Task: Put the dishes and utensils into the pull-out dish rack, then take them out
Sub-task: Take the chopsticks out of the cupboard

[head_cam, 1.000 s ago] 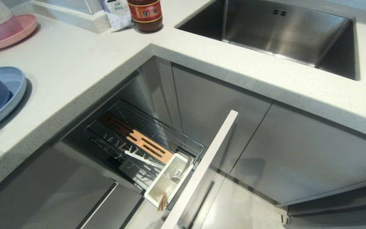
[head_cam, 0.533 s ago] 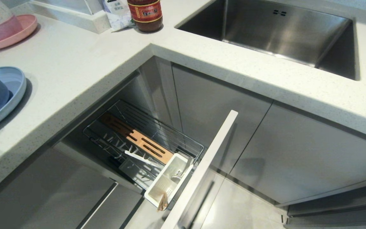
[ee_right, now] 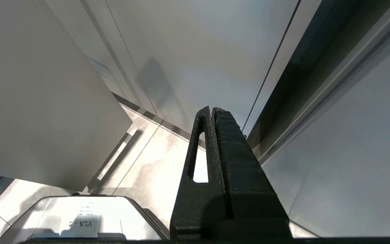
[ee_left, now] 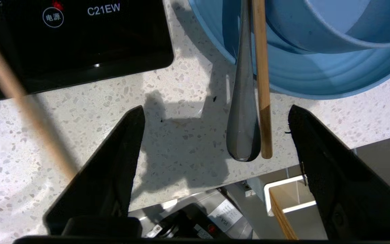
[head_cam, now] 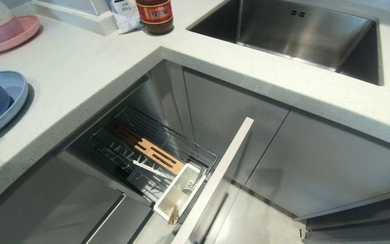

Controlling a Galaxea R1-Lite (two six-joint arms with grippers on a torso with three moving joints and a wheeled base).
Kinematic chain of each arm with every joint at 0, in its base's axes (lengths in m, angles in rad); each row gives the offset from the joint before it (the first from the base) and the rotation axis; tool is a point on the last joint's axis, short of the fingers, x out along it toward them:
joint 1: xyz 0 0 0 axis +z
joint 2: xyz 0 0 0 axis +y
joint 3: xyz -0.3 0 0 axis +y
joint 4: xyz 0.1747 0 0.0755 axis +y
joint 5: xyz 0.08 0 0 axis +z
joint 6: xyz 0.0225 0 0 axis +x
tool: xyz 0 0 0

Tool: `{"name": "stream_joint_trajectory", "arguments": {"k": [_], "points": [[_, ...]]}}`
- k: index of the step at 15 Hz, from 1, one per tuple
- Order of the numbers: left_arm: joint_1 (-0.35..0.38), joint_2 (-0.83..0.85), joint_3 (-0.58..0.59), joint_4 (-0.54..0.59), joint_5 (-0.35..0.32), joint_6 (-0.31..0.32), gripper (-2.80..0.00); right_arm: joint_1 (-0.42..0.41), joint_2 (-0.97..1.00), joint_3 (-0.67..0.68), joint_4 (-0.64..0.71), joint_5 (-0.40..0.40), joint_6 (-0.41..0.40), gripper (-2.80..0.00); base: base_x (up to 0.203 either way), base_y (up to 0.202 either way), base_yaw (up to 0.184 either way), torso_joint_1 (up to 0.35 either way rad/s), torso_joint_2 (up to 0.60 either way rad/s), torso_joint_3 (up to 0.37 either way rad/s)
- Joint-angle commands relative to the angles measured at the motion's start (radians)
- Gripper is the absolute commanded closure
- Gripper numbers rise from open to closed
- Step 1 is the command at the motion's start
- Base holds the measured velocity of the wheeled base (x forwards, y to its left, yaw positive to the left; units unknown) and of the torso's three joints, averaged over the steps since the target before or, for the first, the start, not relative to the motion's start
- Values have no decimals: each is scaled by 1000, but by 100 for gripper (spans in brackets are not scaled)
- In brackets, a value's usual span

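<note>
**Two utensils lying free on plate rim**

Left gripper hovers above the bench, fingers spread wide, gripping nothing. Fork and one chopstick lie side by side between them, propped on the plate. Right gripper hangs pressed together beside cabinet doors.

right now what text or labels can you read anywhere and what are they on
"C21EW" on the black cooktop panel
"电源" in a circle on that panel
"240°C", cut off at that panel's corner
"VLA", upside down, on a white sticker
Red jar label: too blurred
White packet: print too small
</note>
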Motion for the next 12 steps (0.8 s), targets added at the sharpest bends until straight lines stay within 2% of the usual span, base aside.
{"name": "stream_joint_trajectory", "arguments": {"k": [1,5,8,10,12], "points": [[0,-5,2,-10,-2,-3,0,1,-4,2,0,0,0,0,0,0,0,0,0,0],[-1,-6,1,-11,-2,-6,0,1,-4,2,0,0,0,0,0,0,0,0,0,0],[0,-15,-23,-92,5,-28,0,0,-4,2,0,0,0,0,0,0,0,0,0,0],[-1,-18,-81,-176,24,-106,0,0,-4,2,0,0,0,0,0,0,0,0,0,0],[-14,-14,-155,-263,64,-214,0,1,-4,2,0,0,0,0,0,0,0,0,0,0]]}}
